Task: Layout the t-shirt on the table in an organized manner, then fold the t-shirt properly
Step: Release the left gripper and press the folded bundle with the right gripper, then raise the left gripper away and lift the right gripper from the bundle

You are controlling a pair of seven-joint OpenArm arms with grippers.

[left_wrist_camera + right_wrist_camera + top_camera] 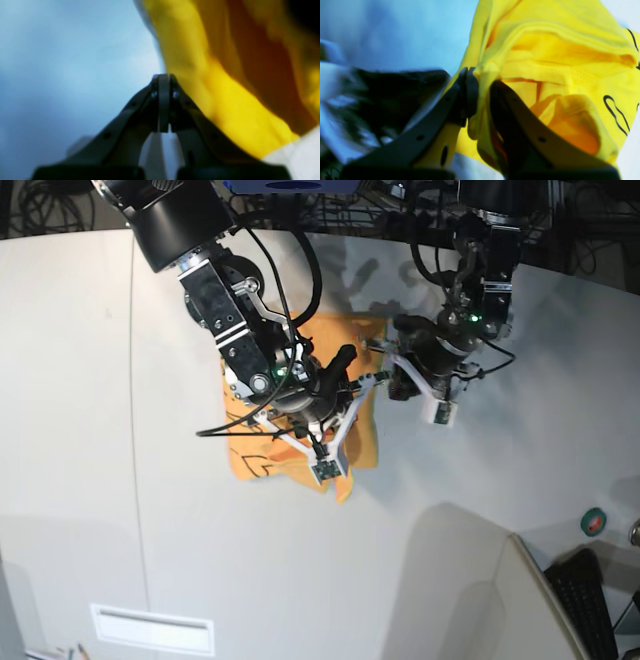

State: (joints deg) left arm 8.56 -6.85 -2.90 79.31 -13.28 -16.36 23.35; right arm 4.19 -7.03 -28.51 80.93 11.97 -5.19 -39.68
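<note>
The orange-yellow t-shirt [255,460] lies bunched on the white table [100,430], near the far middle. My right gripper [340,380] is over the heap. In the right wrist view it [482,82] is shut on a folded edge of the t-shirt [557,50], with black lettering at the right. My left gripper [385,355] is at the shirt's right edge. In the left wrist view it [163,77] is shut, with no cloth seen between the fingers, and the t-shirt [225,100] hangs blurred beside it on the right over the table [62,62].
A green tape roll [593,521] and a black keyboard [580,590] sit at the right front. A raised light panel [480,580] stands at the front right. Cables [600,220] run along the back edge.
</note>
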